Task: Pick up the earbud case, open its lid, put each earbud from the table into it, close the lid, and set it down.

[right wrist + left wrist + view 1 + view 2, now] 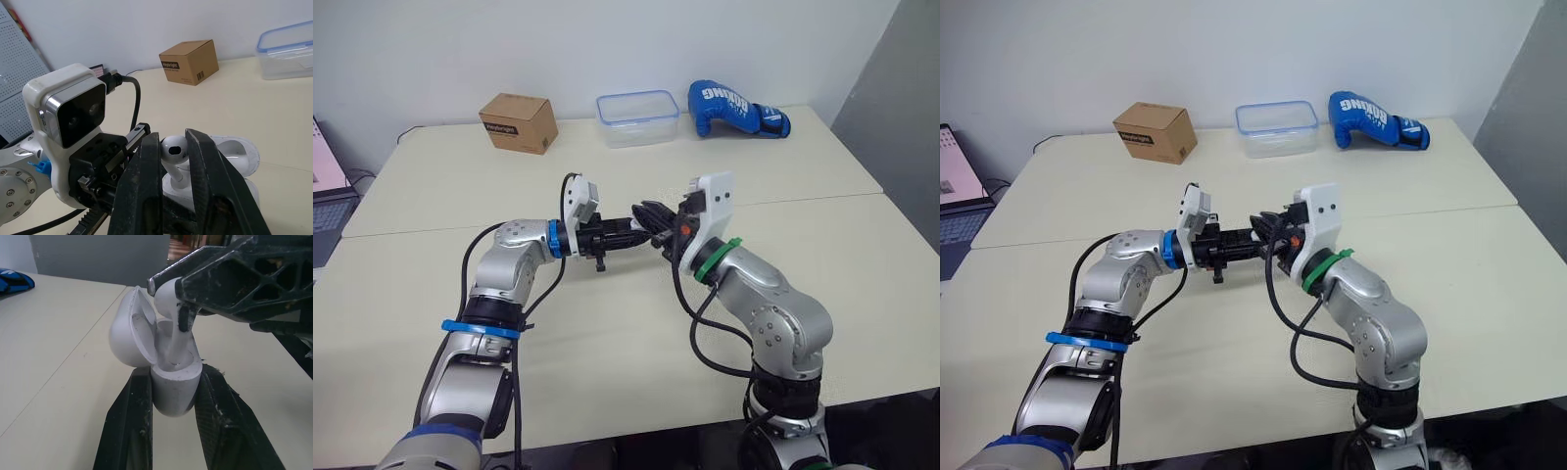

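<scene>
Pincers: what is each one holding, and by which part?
Left pincer clamps the open white plastic earbud case by its lower body; right pincer pinches a white earbud by its rounded head.

Box [519, 121], tub [637, 117] and glove [736, 110] run left to right along the bench's [822, 255] back; case [176, 382] hangs centre, in front.

This looks like a lab or test room set up in an office. Pale tables [822, 255] are pushed together in front of a bare white wall [607, 49]. An open laptop [328, 206] sits at 9 o'clock. Unrelated props line the far edge: a cardboard box [519, 122] at 11 o'clock, a clear plastic container [637, 117] at 12 and a blue boxing glove [734, 108] at 1 o'clock. A perforated panel [19, 88] stands nearby.
</scene>
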{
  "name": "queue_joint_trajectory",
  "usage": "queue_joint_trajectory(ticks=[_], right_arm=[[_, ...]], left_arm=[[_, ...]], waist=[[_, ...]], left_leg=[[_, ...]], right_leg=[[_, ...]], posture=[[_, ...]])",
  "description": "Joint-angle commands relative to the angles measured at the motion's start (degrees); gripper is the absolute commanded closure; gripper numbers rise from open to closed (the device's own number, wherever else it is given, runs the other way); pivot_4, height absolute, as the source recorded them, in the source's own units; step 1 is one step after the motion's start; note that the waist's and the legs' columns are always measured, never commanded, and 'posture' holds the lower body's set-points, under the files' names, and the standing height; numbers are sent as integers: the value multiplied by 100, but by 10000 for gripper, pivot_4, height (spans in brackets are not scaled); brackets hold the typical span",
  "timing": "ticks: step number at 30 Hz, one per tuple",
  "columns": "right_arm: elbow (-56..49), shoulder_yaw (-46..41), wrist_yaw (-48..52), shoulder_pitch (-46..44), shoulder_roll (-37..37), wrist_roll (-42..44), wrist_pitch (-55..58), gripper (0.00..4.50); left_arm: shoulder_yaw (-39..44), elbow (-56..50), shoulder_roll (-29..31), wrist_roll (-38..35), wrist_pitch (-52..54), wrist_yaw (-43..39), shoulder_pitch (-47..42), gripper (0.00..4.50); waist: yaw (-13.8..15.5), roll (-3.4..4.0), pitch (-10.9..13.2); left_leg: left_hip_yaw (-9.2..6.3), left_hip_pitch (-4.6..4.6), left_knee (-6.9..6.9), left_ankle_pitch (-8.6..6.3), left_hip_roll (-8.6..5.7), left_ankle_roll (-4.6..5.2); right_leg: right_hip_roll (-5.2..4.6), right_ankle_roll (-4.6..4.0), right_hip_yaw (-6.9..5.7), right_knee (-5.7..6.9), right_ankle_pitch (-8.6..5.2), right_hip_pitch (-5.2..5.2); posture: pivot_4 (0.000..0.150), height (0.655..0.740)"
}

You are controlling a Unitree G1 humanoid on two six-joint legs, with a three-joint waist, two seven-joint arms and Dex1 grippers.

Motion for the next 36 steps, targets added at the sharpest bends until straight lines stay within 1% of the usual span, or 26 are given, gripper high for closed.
queue_joint_trajectory(ticks=[1,13,22,24,25,28,31,36], right_arm=[[-59,120,-112,7,32,136,-259,41361],[-119,497,-460,186,-182,2,-363,41361],[-106,599,-555,198,-326,116,-294,41361],[-113,629,-536,203,-372,124,-289,33993],[-120,650,-537,205,-400,101,-318,32072],[-130,691,-568,209,-487,24,-501,21916],[-150,673,-568,205,-587,-12,-698,21916],[-259,609,-439,185,-957,-8,-884,21916]], left_arm=[[131,-322,-7,-162,53,31,-110,37081],[226,-372,-84,-296,246,219,-251,37081],[261,-353,-128,-286,167,285,-291,37081],[262,-361,-130,-287,161,291,-291,37081],[261,-369,-130,-289,159,294,-290,37081],[236,-417,-108,-281,154,275,-257,37081],[207,-460,-78,-252,133,228,-201,37081],[204,-466,-37,-244,98,178,-139,37081]], waist=[[0,0,0],[-2,0,0],[-2,0,0],[-2,0,0],[-3,0,0],[-4,0,0],[-1,0,0],[-1,0,0]], left_leg=[[1,0,0,0,0,0],[1,1,-1,0,0,0],[2,1,-1,0,0,0],[2,1,-1,0,0,0],[3,1,-1,0,0,0],[3,1,-2,0,1,0],[6,1,-2,0,0,0],[15,1,-2,0,0,0]], right_leg=[[0,0,1,0,0,0],[0,0,1,-1,0,0],[1,0,1,-1,0,1],[1,0,1,-2,0,0],[1,0,1,-2,0,1],[1,0,1,-1,0,0],[1,0,0,-3,0,1],[1,0,0,-4,0,2]], posture=[[1500,7307],[1500,7307],[1500,7307],[1500,7307],[1500,7307],[1500,7307],[1500,7307],[1500,7307]])
